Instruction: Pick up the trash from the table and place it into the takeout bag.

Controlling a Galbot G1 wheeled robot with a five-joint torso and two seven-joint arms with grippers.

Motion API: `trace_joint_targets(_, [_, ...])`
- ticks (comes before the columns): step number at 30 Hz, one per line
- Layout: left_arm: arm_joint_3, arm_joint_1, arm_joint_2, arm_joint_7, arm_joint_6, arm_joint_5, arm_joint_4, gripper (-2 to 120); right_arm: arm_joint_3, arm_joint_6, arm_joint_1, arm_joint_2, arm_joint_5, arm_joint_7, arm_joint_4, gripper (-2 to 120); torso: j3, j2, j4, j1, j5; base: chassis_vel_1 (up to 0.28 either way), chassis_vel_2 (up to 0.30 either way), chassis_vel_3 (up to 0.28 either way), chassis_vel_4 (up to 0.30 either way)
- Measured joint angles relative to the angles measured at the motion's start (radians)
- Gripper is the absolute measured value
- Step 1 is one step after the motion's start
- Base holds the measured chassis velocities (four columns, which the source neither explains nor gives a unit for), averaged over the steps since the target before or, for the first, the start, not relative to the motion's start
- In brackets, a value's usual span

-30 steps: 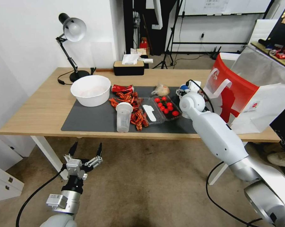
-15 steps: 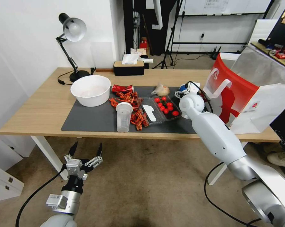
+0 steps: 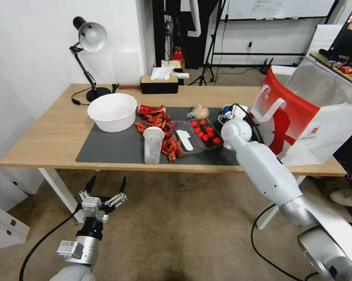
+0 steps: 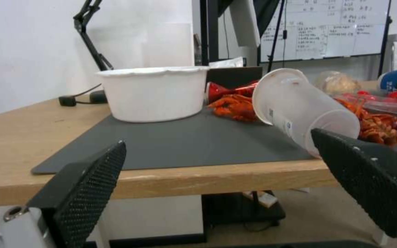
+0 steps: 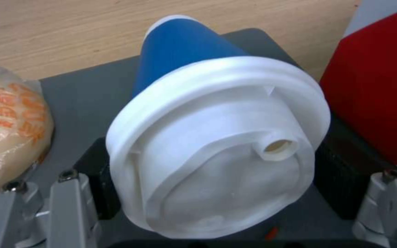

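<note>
Clamping one blue-and-white cup, right hand beside one takeout bag, left hand spread apart.

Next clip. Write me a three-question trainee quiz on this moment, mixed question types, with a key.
1. True or false: the left gripper hangs open below the table edge.
2. What does the right gripper have between its fingers? A) red drink can B) blue-and-white cup C) white bowl
3. Name the thing that stands on the table just to the robot's right of that gripper.

Key: 1 true; 2 B; 3 the takeout bag.
</note>
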Motion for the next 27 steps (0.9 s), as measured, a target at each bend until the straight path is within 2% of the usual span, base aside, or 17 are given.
trace_joint_targets(6, [-0.001, 0.003, 0.000, 0.000, -0.001, 0.001, -0.006, 100, 0.006, 0.013, -0.028, -0.022, -0.024, -0.011, 0.042, 76, 0.000, 0.000, -0.0006, 0.000, 0.0003, 0.000, 0.000, 0.000, 0.000])
trace_joint_targets(9, [-0.001, 0.003, 0.000, 0.000, -0.001, 0.002, -0.009, 100, 0.005, 0.020, -0.056, -0.048, -0.058, -0.032, 0.102, 76, 0.001, 0.000, -0.0007, 0.001, 0.0007, 0.000, 0.000, 0.000, 0.000])
trace_joint_targets(12, [-0.002, 0.005, -0.001, -0.001, -0.001, 0.003, -0.013, 100, 0.015, 0.027, -0.109, -0.103, -0.072, -0.048, 0.251, 76, 0.000, 0.000, -0.0007, 0.001, 0.0000, 0.000, 0.000, 0.000, 0.000])
trace_joint_targets(13, [-0.002, 0.005, -0.001, -0.001, -0.001, 0.003, -0.013, 100, 0.015, 0.027, -0.109, -0.103, -0.072, -0.048, 0.251, 76, 0.000, 0.000, -0.0007, 0.001, 0.0000, 0.000, 0.000, 0.000, 0.000])
trace_joint_targets(15, [-0.004, 0.008, -0.003, -0.002, -0.001, 0.005, -0.021, 100, 0.026, 0.030, -0.153, -0.143, -0.071, -0.048, 0.385, 76, 0.000, 0.000, -0.0002, 0.000, -0.0002, 0.000, 0.000, 0.000, 0.000])
trace_joint_targets(16, [-0.004, 0.008, -0.003, -0.002, -0.001, 0.005, -0.021, 100, 0.026, 0.030, -0.153, -0.143, -0.071, -0.048, 0.385, 76, 0.000, 0.000, -0.0002, 0.000, -0.0002, 0.000, 0.000, 0.000, 0.000])
trace_joint_targets(18, [-0.007, 0.012, -0.007, -0.007, -0.001, 0.006, -0.025, 100, 0.039, 0.030, -0.198, -0.176, -0.065, -0.049, 0.484, 73, 0.000, 0.000, -0.0003, 0.000, 0.0001, 0.000, 0.000, 0.000, 0.000])
trace_joint_targets(22, [-0.010, 0.019, -0.009, -0.015, -0.002, 0.008, -0.029, 100, 0.062, 0.030, -0.253, -0.214, -0.062, -0.075, 0.576, 72, 0.000, 0.000, -0.0005, 0.000, 0.0001, 0.000, 0.000, 0.000, 0.000])
trace_joint_targets(25, [-0.012, 0.025, -0.011, -0.018, -0.004, 0.008, -0.033, 100, 0.103, 0.071, -0.335, -0.265, -0.063, -0.171, 0.687, 72, 0.000, 0.000, -0.0006, 0.000, 0.0000, 0.000, 0.000, 0.000, 0.000])
trace_joint_targets(26, [-0.012, 0.025, -0.011, -0.018, -0.004, 0.008, -0.033, 100, 0.103, 0.071, -0.335, -0.265, -0.063, -0.171, 0.687, 72, 0.000, 0.000, -0.0006, 0.000, 0.0000, 0.000, 0.000, 0.000, 0.000])
trace_joint_targets(27, [-0.012, 0.025, -0.012, -0.018, -0.004, 0.008, -0.033, 100, 0.120, 0.120, -0.360, -0.280, -0.079, -0.216, 0.717, 72, 0.000, 0.000, -0.0005, 0.000, 0.0002, 0.000, 0.000, 0.000, 0.000])
